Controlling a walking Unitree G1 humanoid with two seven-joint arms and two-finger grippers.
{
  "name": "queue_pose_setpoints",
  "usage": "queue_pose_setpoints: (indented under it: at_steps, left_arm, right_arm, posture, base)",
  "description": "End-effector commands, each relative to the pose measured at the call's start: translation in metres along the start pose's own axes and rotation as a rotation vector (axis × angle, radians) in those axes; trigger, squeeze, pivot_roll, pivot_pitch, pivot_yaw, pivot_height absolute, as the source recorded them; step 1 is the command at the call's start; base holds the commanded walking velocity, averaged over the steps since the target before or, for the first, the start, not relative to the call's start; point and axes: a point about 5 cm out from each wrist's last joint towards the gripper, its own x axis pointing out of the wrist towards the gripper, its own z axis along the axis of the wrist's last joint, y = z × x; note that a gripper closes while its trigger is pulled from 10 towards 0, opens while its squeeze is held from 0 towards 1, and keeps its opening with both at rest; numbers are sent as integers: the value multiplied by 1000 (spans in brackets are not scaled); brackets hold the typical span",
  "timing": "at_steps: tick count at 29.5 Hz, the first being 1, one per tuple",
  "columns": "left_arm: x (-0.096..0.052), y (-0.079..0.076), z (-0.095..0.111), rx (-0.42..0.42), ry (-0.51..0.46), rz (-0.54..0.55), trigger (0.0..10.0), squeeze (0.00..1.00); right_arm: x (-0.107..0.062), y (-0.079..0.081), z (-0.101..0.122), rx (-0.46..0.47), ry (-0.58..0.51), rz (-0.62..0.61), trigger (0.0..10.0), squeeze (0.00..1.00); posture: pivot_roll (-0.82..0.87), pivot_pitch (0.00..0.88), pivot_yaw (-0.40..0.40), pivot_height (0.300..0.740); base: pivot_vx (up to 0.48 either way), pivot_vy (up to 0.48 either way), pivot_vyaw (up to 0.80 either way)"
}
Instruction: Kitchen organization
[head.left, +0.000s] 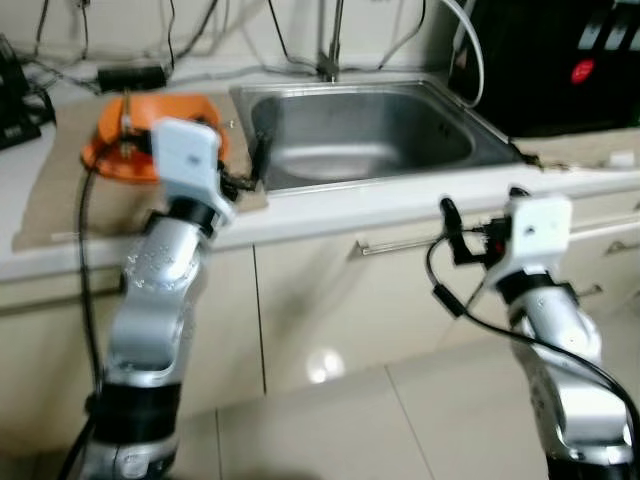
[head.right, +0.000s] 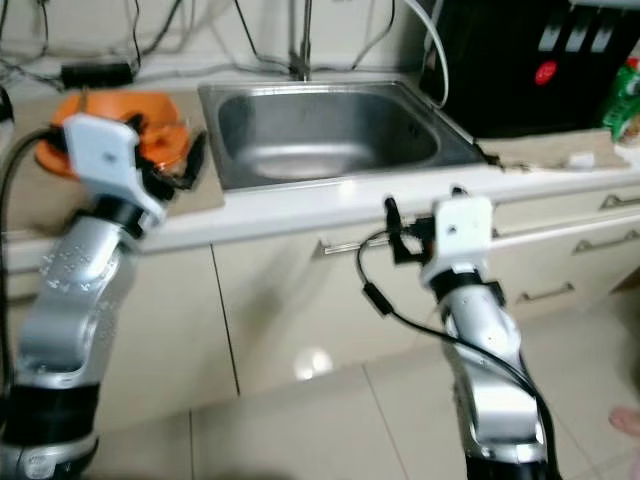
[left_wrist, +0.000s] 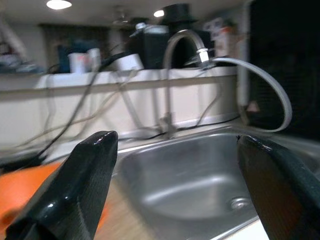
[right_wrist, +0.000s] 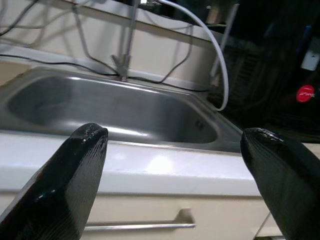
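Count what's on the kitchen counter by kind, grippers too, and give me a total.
Sinks: 1
Faucets: 1
Orange dishes: 1
Black appliances: 1
Open grippers: 2, left gripper, right gripper
Total: 6

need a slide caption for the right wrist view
Open right gripper faces the steel sink over the white counter edge, drawer handle below.
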Motion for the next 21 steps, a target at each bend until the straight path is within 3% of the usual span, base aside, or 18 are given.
queue_pose_setpoints:
  at_steps: [1, 3, 8, 11, 21]
  left_arm:
    - [0, 8, 4, 20, -8, 21, 10000, 0]
    - [0, 9, 4, 22, -4, 21, 10000, 0]
    - [0, 9, 4, 26, 0, 14, 10000, 0]
    - [-1, 7, 4, 34, 0, -3, 10000, 0]
    - [2, 7, 7, 39, -4, -16, 10000, 0]
  right_arm:
    - [1, 5, 6, -2, -26, 25, 10000, 0]
    - [1, 6, 5, 0, -26, 34, 10000, 0]
    - [0, 8, 4, 0, -22, 35, 10000, 0]
    - [-2, 8, 3, 45, -24, 25, 10000, 0]
    - [-4, 7, 4, 45, -26, 22, 10000, 0]
  posture:
    - [-4, 2, -58, 740]
    - [-3, 1, -58, 740]
    - [-2, 0, -58, 740]
    - [-2, 0, -55, 740]
    - [-5, 0, -46, 740]
  base:
    - [386, 0, 0]
    - [384, 0, 0]
    - [383, 0, 755]
    - [380, 0, 0]
    - [376, 0, 0]
